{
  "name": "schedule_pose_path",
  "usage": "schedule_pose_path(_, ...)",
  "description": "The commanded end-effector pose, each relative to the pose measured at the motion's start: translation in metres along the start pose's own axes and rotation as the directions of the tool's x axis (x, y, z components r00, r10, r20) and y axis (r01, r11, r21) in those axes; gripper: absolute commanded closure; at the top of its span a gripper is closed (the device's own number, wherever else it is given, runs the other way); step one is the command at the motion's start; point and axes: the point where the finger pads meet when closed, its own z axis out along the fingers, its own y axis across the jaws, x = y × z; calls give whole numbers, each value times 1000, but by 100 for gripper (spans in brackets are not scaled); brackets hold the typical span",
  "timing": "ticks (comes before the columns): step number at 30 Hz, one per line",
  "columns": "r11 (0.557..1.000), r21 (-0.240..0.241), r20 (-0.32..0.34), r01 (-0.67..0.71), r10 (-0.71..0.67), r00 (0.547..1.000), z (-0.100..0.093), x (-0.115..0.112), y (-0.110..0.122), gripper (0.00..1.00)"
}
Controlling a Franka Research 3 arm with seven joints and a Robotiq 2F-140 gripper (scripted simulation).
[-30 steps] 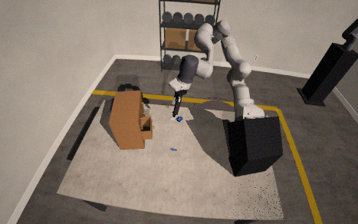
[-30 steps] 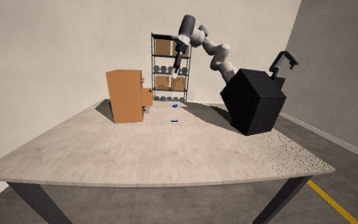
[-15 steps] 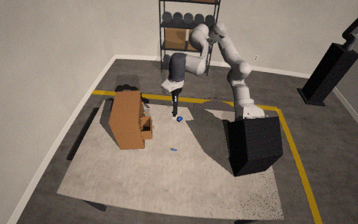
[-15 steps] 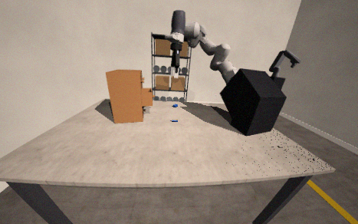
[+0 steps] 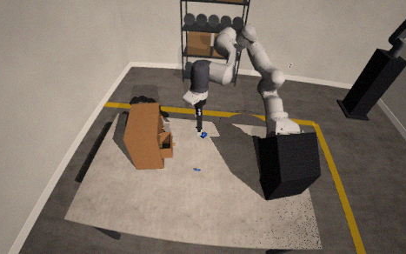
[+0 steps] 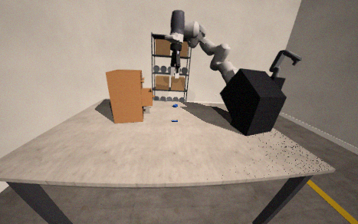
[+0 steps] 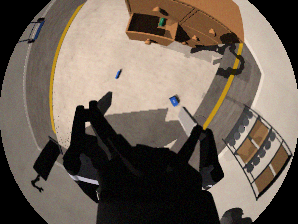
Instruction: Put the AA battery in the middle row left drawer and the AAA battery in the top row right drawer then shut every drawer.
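Observation:
The brown chest [image 5: 143, 139] [image 6: 125, 96] [image 7: 220, 15] stands upright at the table's left. Its middle-row left drawer [image 5: 167, 152] [image 6: 147, 97] [image 7: 145, 36] is pulled out; a green cylinder [image 7: 162, 22], apparently the AA battery, lies inside. The top-row drawers look closed. A slim blue stick [image 5: 196, 170] [image 6: 175, 120] [image 7: 118, 73], probably the AAA battery, lies on the table in front of the chest. My gripper [image 5: 199, 130] [image 6: 177, 75] [image 7: 146, 105] is open and empty, pointing down above the table, beyond the blue stick as seen from the exterior view.
A small blue block [image 5: 203, 135] [image 6: 175, 105] [image 7: 174, 101] lies on the table below my gripper, towards its right finger in the wrist view. A pale grey shadow [image 5: 166, 125] [image 6: 147, 110] is close to the chest's front. A large black block [image 5: 290, 163] [image 6: 252, 101] stands at the right.

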Motion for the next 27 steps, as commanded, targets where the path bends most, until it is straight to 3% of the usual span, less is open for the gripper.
schedule_pose_path(1,1000,-2,4,18,-18,1000,0,-1,-1,0)
schedule_pose_path(14,1000,-1,1,10,-10,1000,0,-1,0,0)
schedule_pose_path(16,1000,0,1,12,-12,1000,1,-15,-5,0)
schedule_pose_path(18,1000,0,1,12,-12,1000,1,-15,-5,0)
schedule_pose_path(23,1000,-2,4,17,-17,1000,9,-88,-22,0)
schedule_pose_path(27,1000,-3,4,18,-17,1000,10,-93,-23,0)
